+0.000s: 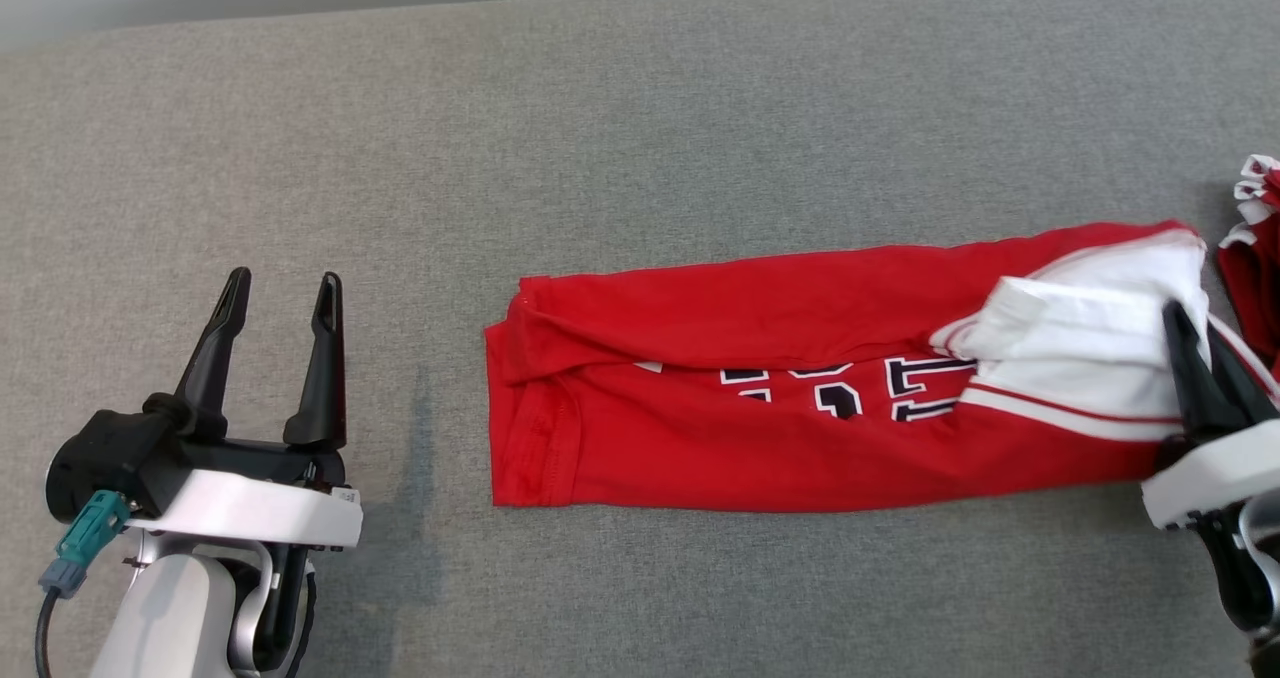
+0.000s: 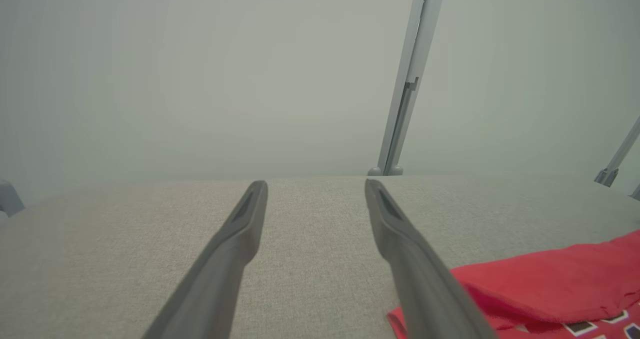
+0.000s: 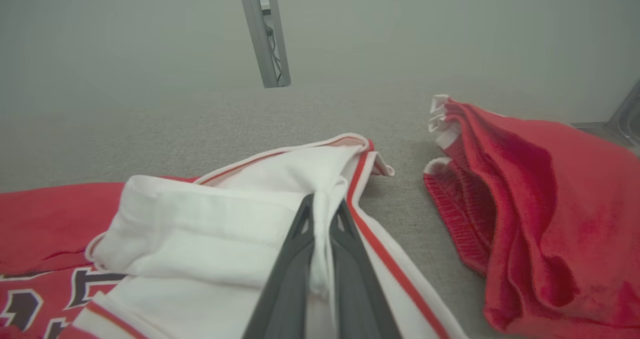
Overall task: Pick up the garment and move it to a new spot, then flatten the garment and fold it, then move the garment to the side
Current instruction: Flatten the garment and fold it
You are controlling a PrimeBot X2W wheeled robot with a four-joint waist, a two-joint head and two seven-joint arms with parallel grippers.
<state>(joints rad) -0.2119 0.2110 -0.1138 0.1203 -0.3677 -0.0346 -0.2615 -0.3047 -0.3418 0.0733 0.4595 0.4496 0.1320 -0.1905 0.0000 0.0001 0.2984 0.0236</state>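
**Item 1. Garment (image 1: 760,428).** Red jersey with dark, white-edged lettering and a white panel with red piping. It lies on the grey cloth-covered table (image 1: 640,138), already doubled lengthwise into a long band. The hem end points toward the robot's left and the white panel (image 1: 1080,338) toward its right.

**Item 2. Right end effector (image 1: 1195,326).** Closed, fingers pinching a ridge of the white panel at the band's right end. The right wrist view shows the cloth caught between the fingertips (image 3: 325,204).

**Item 3. Left end effector (image 1: 283,283).** Fingers spread, holding nothing, over bare table well apart from the hem end.

**Item 4. Second red garment (image 1: 1255,258).** Bunched, with ribbed white-edged trim, just beside the band's right end. It does not touch the band.

**Handling note (judgement).**
- The step in hand appears to be the crosswise fold, with the gripped end to be carried over toward the hem.
- Raise it only enough for the lower layer to stay flat, then travel in a low arc along the band's length.
- Set the long edges one on the other before letting go.
- The pinch seems to hold few layers, so a slow lift would show whether the whole end follows.
- The left end effector could pin the hem against dragging.
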